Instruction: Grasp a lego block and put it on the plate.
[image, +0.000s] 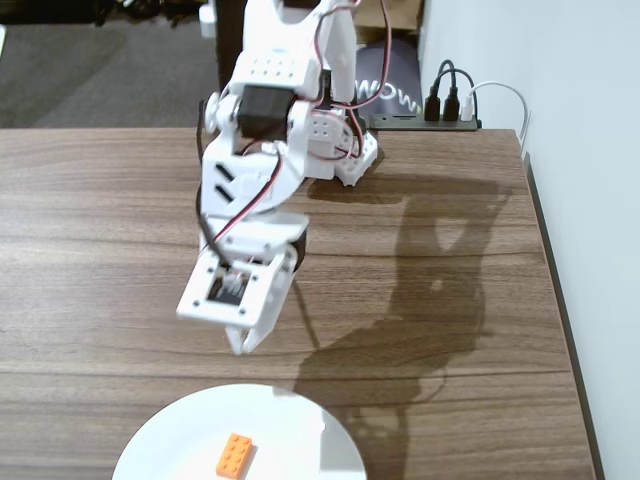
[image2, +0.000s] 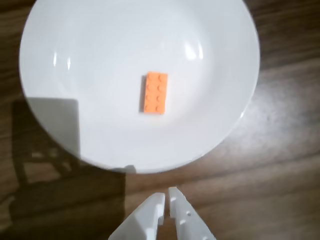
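The orange lego block (image2: 155, 93) lies flat, studs up, near the middle of the white plate (image2: 90, 55) in the wrist view. The fixed view shows the same lego block (image: 234, 456) on the plate (image: 170, 435) at the bottom edge of the picture. My white gripper (image2: 167, 196) hovers over bare wood just short of the plate's rim, its two fingers nearly touching and holding nothing. In the fixed view the gripper (image: 243, 343) points down above the table, behind the plate.
A dark wooden table (image: 450, 250) carries the arm's base (image: 340, 150) at the back. A black power strip with plugs (image: 445, 110) sits at the rear right edge. The table's right edge runs along a pale wall.
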